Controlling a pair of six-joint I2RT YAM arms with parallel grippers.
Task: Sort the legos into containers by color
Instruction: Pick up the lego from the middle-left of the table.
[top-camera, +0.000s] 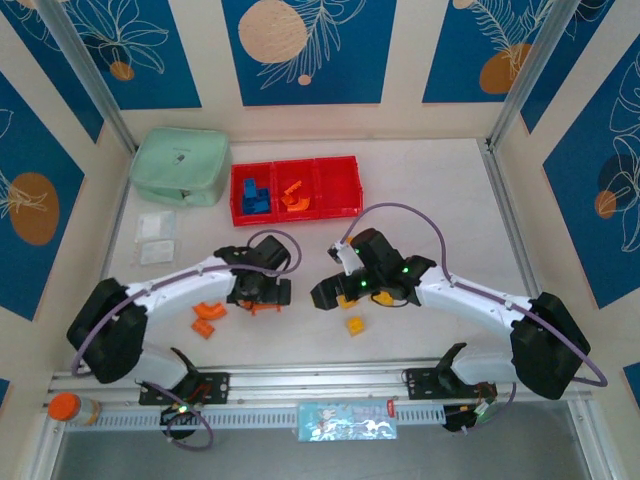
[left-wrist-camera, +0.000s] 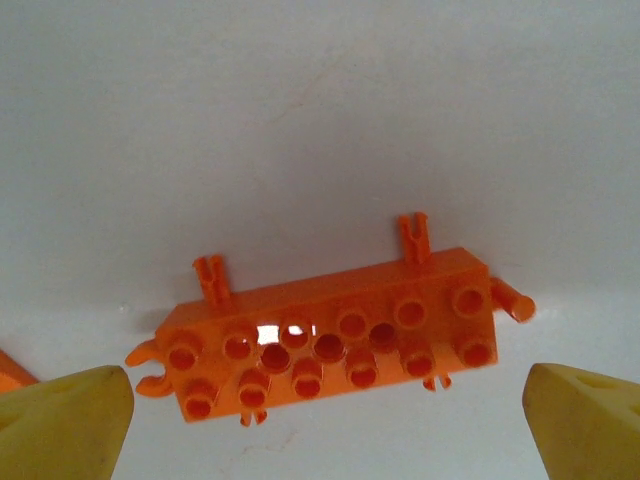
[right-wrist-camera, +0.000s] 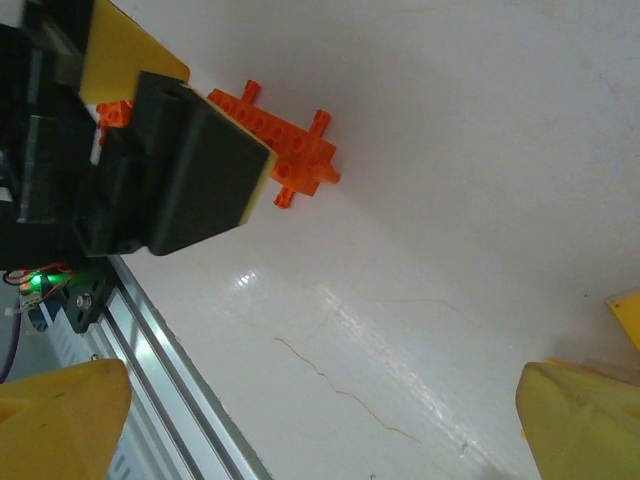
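Note:
A long orange lego with studs and small clips lies flat on the white table, in the gap between my left gripper's open yellow fingers and touching neither. From above, my left gripper hovers over that lego. Two more orange legos lie to its left. My right gripper is open over bare table, beside a yellow lego. The right wrist view shows the long lego under the left gripper. The red containers hold blue legos and orange legos.
A mint green pouch sits at the back left beside the containers. Clear packets lie in front of it. A metal rail runs along the near table edge. An orange-lidded jar stands at the near left corner.

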